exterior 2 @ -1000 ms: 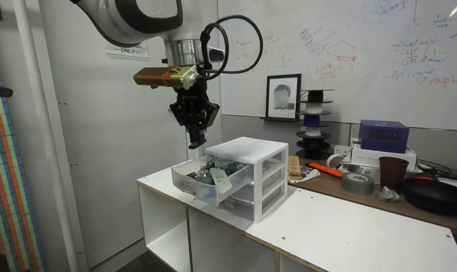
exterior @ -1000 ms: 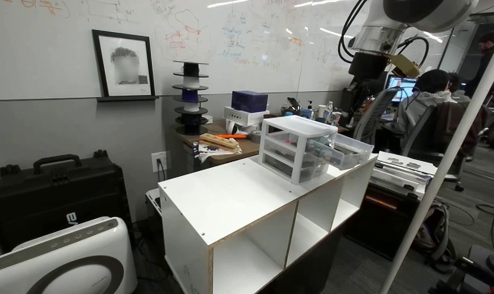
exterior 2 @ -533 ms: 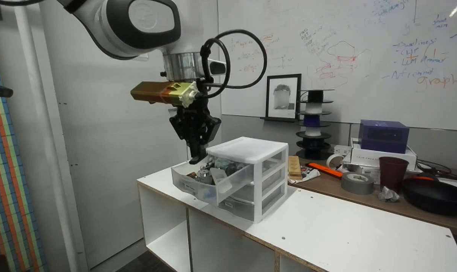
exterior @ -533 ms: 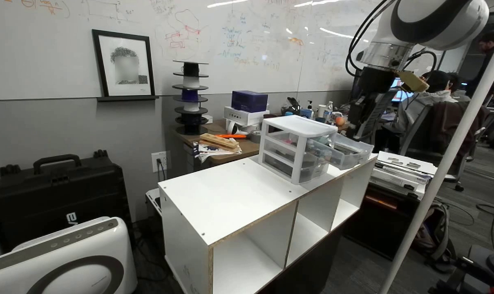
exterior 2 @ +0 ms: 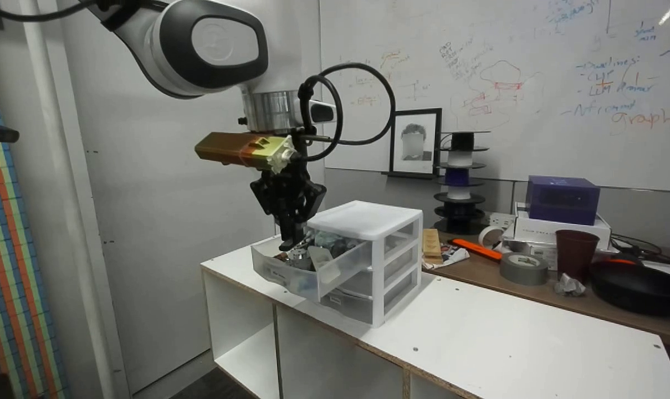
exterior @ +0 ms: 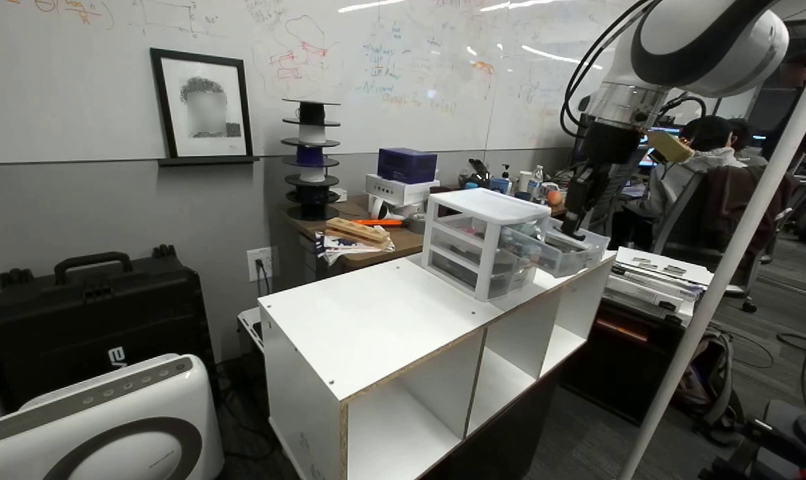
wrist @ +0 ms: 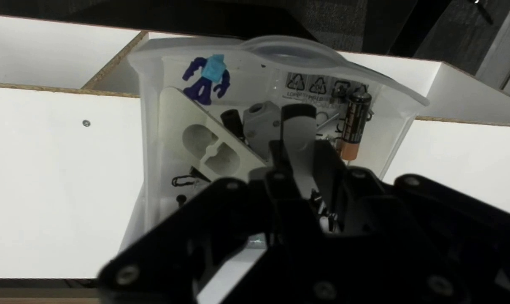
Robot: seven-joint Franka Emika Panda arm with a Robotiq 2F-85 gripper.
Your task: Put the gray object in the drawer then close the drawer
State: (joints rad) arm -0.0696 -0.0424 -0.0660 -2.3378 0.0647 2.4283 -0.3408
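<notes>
The gripper (wrist: 299,148) is nearly closed, its fingers pinching the gray object (wrist: 298,130) — dark at its tip — over the pulled-out top drawer (exterior 2: 289,279) of the white-framed unit (exterior 2: 362,218); whether the object touches anything below is unclear. Inside the drawer lie a battery (wrist: 356,122) and a blue-and-purple figure (wrist: 213,69)

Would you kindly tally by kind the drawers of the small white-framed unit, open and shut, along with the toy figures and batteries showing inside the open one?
Open drawer: 1
Shut drawers: 2
Toy figure: 1
Battery: 1
Total: 5
</notes>
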